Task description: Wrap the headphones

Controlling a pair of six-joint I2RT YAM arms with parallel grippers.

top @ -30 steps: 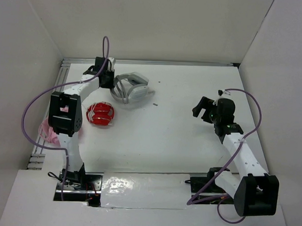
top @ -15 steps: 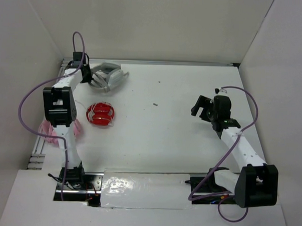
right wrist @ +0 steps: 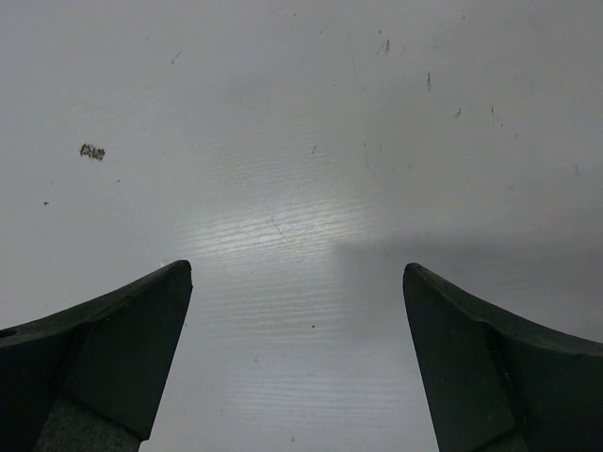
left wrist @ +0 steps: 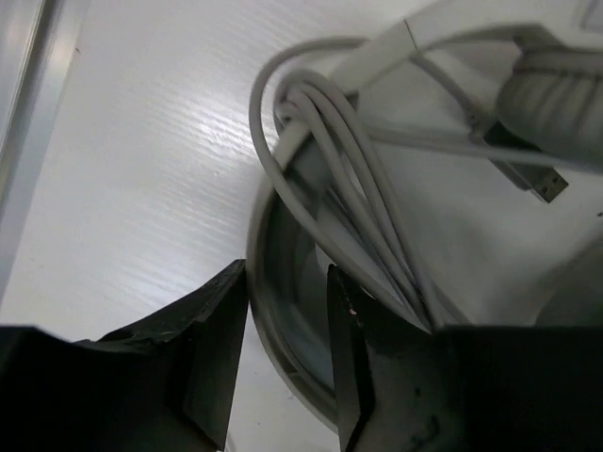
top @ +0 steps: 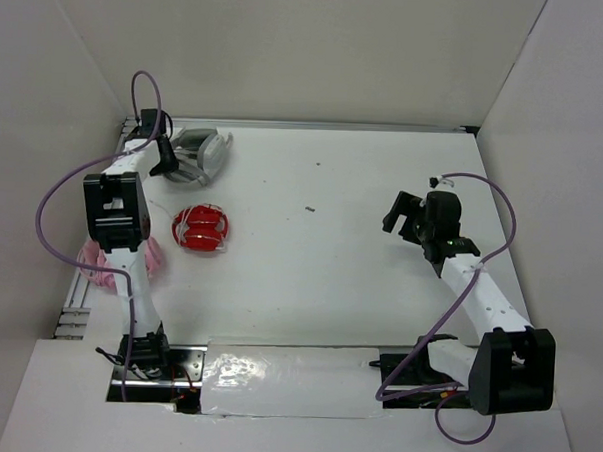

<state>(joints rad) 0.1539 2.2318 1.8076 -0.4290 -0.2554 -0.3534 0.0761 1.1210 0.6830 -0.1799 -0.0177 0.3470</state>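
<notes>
1. Task item. The headphones (top: pixel 204 154) lie on the bench (top: pixel 349 278) just beyond the red rounded object (top: pixel 202 229), on the side away from the arm bases, close to the far left corner.

2. Left gripper (left wrist: pixel 286 275). It sits beyond and slightly left of the red rounded object, at the left side of the headphones and in contact with them. In the left wrist view its two fingers (left wrist: pixel 212 358) stand a little apart, and a curved grey band (left wrist: pixel 278 235) of the headphones runs through the gap. Whether the fingers press on the band or merely straddle it cannot be told (the contact faces are in shadow). Just past the fingertips the cable (left wrist: pixel 325 132) is gathered in several loops that cross over the band. A padded ear cup (left wrist: pixel 556 89) lies beyond the loops, with the cable's plug (left wrist: pixel 551 185) resting on the bench beside it.

3. Right gripper (right wrist: pixel 297 271). It is well to the right of the red rounded object, far from the headphones. Its jaws are spread wide with nothing between them, and only the bare bench surface shows below.

4. Other items. A pink object (top: pixel 102 265) lies to the near left of the red rounded object, at the bench's left edge behind the left arm.
</notes>
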